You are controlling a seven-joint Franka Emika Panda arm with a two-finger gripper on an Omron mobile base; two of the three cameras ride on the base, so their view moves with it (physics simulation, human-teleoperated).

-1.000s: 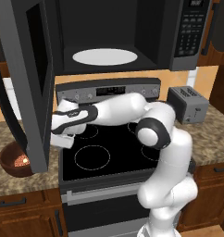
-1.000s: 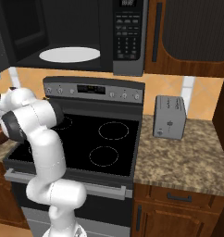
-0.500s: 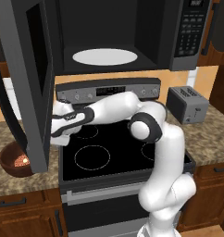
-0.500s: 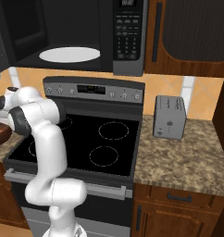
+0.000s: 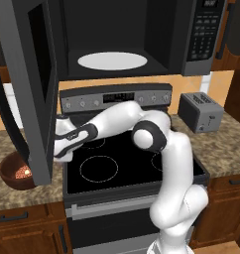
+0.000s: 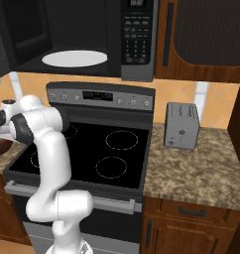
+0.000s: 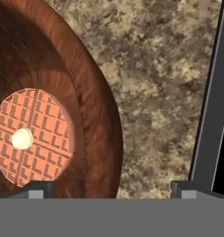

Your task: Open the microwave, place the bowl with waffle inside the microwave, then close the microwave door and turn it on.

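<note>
The microwave (image 5: pixel 142 34) hangs over the stove with its microwave door (image 5: pixel 35 89) swung wide to the left and the white turntable (image 5: pixel 112 60) bare. The reddish-brown bowl (image 5: pixel 13 171) sits on the counter left of the stove, below the door, with the waffle (image 5: pixel 22 173) in it. In the hand view the bowl (image 7: pixel 93 115) and the waffle (image 7: pixel 33 136) lie at left. My gripper (image 7: pixel 111 190) is open just above them, the bowl's right rim between its fingertips. In the left base view my fingers are hidden behind the door's lower edge.
The stove's edge (image 7: pixel 208 102) stands close on the right of the hand. The black stove top (image 5: pixel 122 158) lies under my arm. A grey toaster (image 5: pixel 200 111) stands on the right counter. The keypad (image 5: pixel 204 30) is on the microwave's right side.
My arm has reached further left and lower, taking the hand past the door's lower edge toward the bowl. The gripper stayed open; bowl and door have not moved.
</note>
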